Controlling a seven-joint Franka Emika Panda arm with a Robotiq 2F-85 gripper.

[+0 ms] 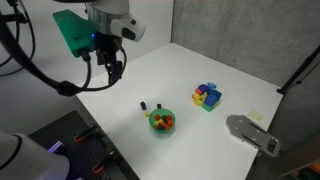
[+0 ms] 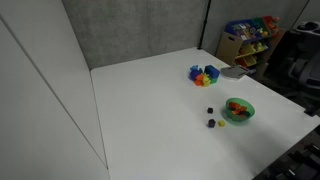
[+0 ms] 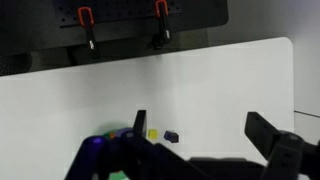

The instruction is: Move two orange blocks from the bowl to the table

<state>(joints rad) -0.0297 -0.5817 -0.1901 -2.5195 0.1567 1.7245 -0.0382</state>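
The bright-green bowl [image 1: 153, 127] stands near the front edge of the white table [image 1: 180, 75]; it also shows in the other exterior view [image 2: 246, 116]. Orange blocks [image 1: 167, 121] lie inside it with yellow and green ones, and they show in an exterior view [image 2: 235, 106]. My gripper [image 1: 113, 68] hangs over the table's far left part, well away from the bowl. In the wrist view the gripper [image 3: 200, 125] is open and empty. The bowl is partly hidden behind the gripper body there.
Two small dark blocks [image 1: 143, 104] lie beside the bowl. A blue-yellow-red cluster of blocks [image 1: 207, 96] sits further back. A grey device [image 1: 250, 133] lies at the table's corner. In the wrist view a yellow cube [image 3: 152, 134] and a dark cube [image 3: 171, 136] lie on the table.
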